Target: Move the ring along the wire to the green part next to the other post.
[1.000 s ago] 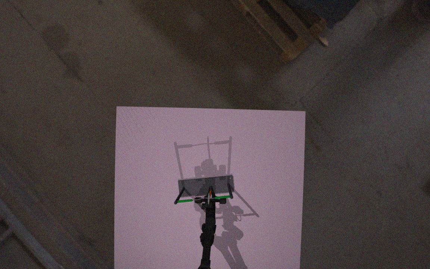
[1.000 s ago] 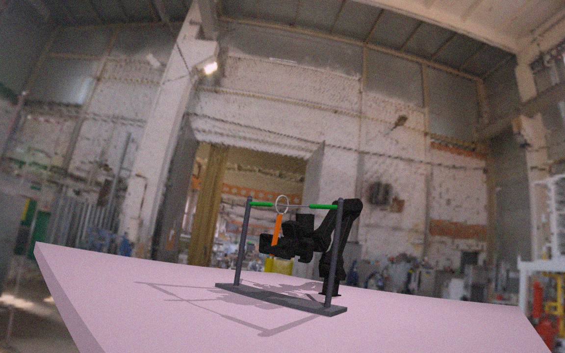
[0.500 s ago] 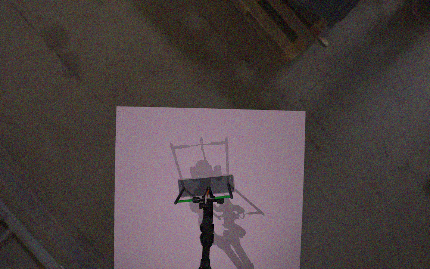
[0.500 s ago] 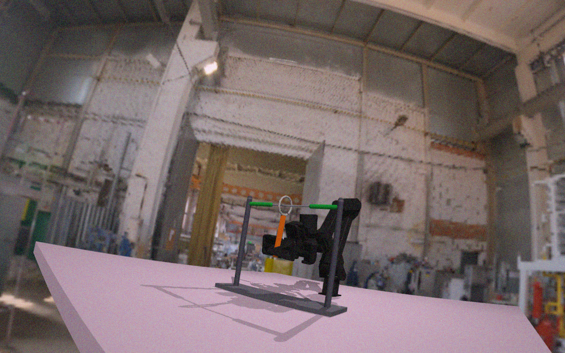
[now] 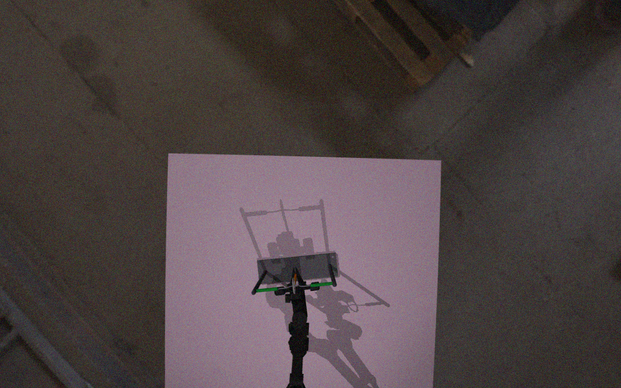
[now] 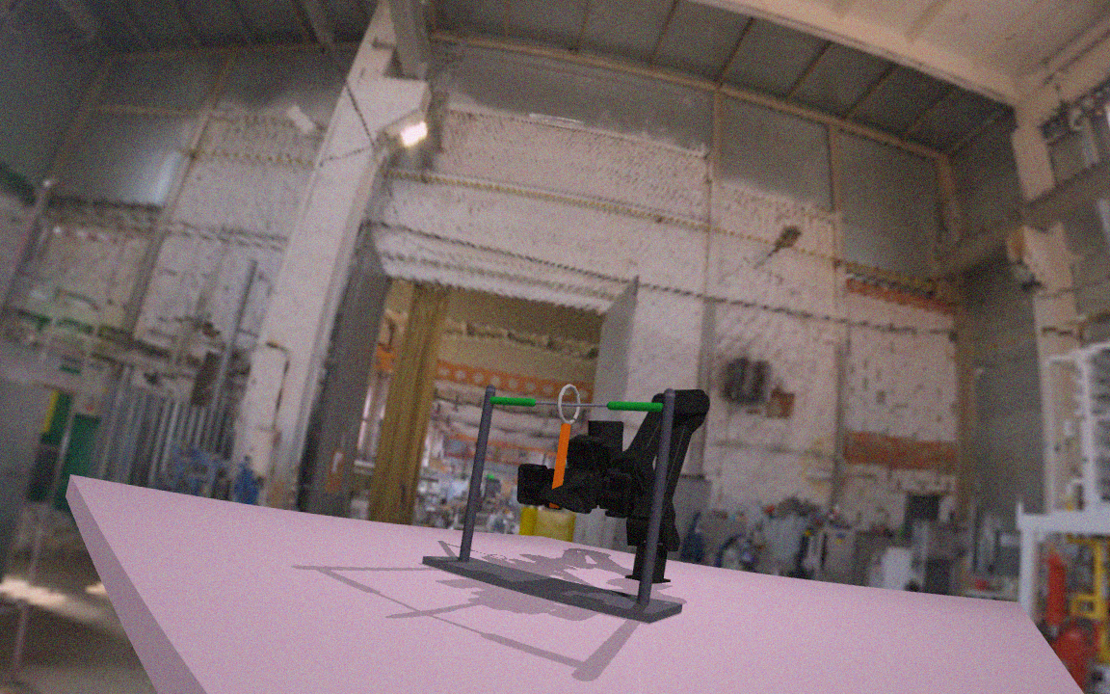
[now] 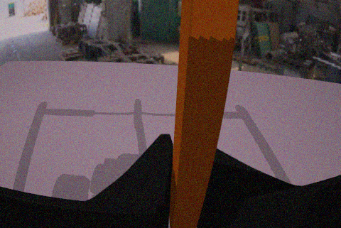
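While my claw (image 6: 555,483) pinches the orange handle (image 6: 563,453), the ring (image 6: 569,403) encircles the thin grey wire (image 6: 585,404) about midway between the two green parts, above the pink counter (image 6: 283,603).

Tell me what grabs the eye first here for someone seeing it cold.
The orange handle, upright and filling the middle of the wrist view, clamped low down in the black hand. In the exterior view, the ring sits around mid-span of the thin grey wire, between the two green parts near the posts, on a pale pink table.
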Motion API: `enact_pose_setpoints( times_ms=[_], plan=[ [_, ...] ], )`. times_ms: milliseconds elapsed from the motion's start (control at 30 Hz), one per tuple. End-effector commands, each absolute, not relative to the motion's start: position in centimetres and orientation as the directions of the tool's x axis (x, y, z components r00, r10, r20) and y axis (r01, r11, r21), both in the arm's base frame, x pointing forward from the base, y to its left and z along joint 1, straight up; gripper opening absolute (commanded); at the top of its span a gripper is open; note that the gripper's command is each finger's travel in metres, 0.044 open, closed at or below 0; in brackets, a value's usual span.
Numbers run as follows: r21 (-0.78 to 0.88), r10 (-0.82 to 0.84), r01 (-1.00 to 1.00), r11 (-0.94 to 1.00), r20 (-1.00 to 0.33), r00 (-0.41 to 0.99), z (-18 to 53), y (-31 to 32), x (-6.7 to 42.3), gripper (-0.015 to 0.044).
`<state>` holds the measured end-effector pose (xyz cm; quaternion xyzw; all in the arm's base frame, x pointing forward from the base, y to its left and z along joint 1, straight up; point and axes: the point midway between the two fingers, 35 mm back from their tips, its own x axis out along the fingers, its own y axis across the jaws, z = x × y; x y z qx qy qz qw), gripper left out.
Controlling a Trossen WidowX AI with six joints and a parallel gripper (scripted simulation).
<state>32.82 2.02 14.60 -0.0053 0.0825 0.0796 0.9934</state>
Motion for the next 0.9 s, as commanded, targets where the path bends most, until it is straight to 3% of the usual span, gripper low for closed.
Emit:
enact_pose_setpoints(
  times_ms=[0,433,867],
  plan=[
    [0.024,0.198,-0.197,0.98,-0.167,0.966,14.6,2.6,32.7,-0.015],
    [0.058,0.287,-0.282,0.958,-0.165,0.943,14.7,4.2,32.2,-0.015],
    [0.044,0.26,-0.256,0.966,-0.168,0.951,14.8,5.3,31.9,-0.015]
  ],
)
